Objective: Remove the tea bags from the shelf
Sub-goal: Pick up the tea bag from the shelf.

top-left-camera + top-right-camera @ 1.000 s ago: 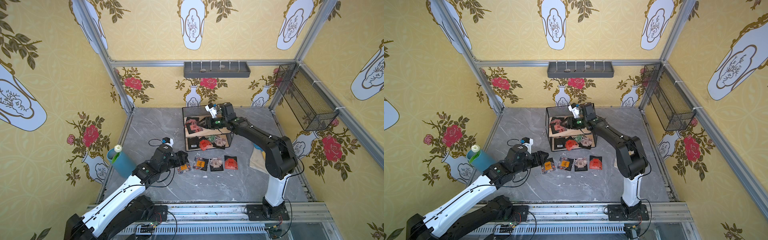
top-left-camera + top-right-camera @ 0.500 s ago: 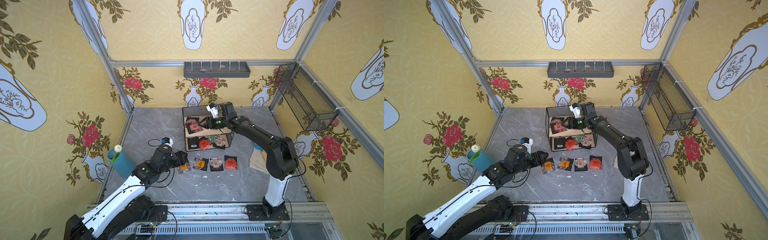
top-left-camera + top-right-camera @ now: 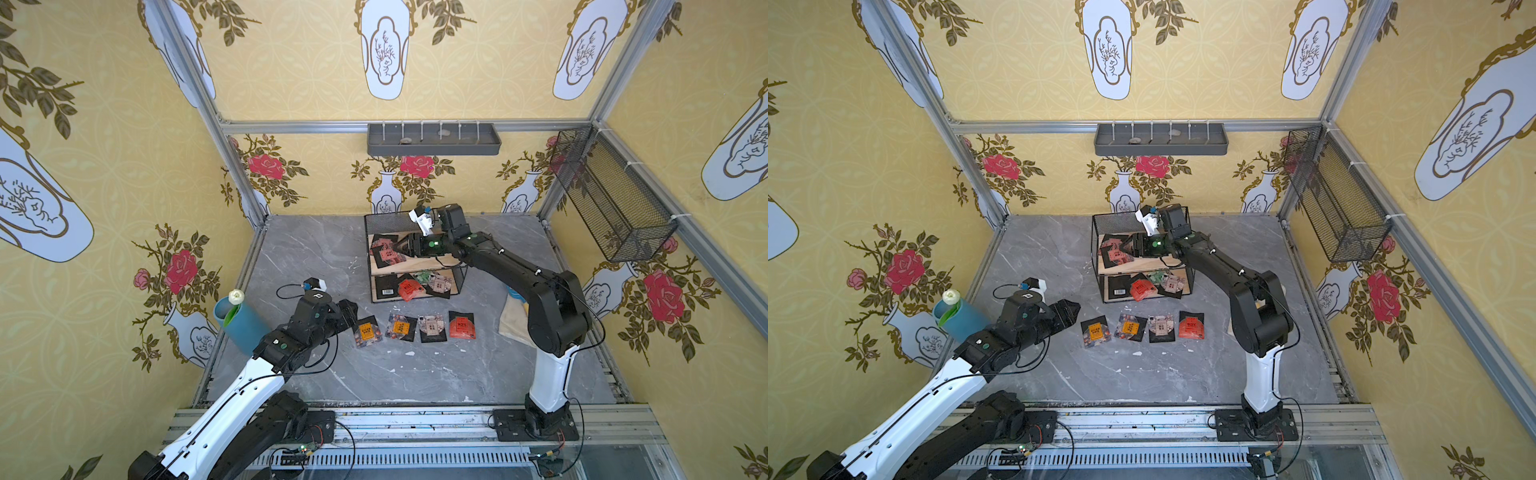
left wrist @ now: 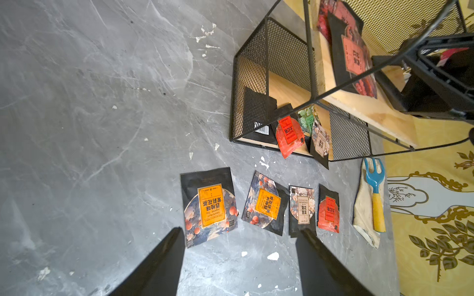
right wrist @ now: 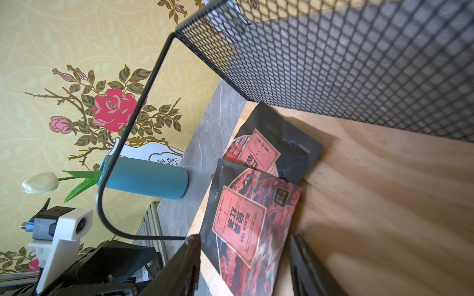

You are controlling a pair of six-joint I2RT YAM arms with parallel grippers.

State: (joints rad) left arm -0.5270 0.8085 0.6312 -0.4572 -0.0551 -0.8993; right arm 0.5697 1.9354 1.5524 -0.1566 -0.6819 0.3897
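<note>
Step in hand: clearing the upper board of the small two-tier shelf, light wood boards in a black wire frame (image 4: 379,115).

- **Right gripper** (image 5: 246,256): low over that board. Fingers (image 5: 184,261) are spread, straddling the near end of a flat red black-tea sachet (image 5: 246,220). No pinch yet, nothing held.
- **Upper board:** a second red sachet (image 5: 272,153) lies partly under the first, at the board's left end near the mesh back.
- **Lower board:** about four more tea bags (image 3: 409,289), bunched along its front edge.
- **Already out:** four sachets (image 3: 401,326) lie in a row on the grey marbled desk (image 3: 324,257), in front of the shelf.
- **Left gripper** (image 3: 351,309): hovers at that row's left end, fingers wide, empty.

Next, my read: close on the top sachet only, peel it off the wood without dragging its neighbour, and clear the wire frame on exit.
</note>
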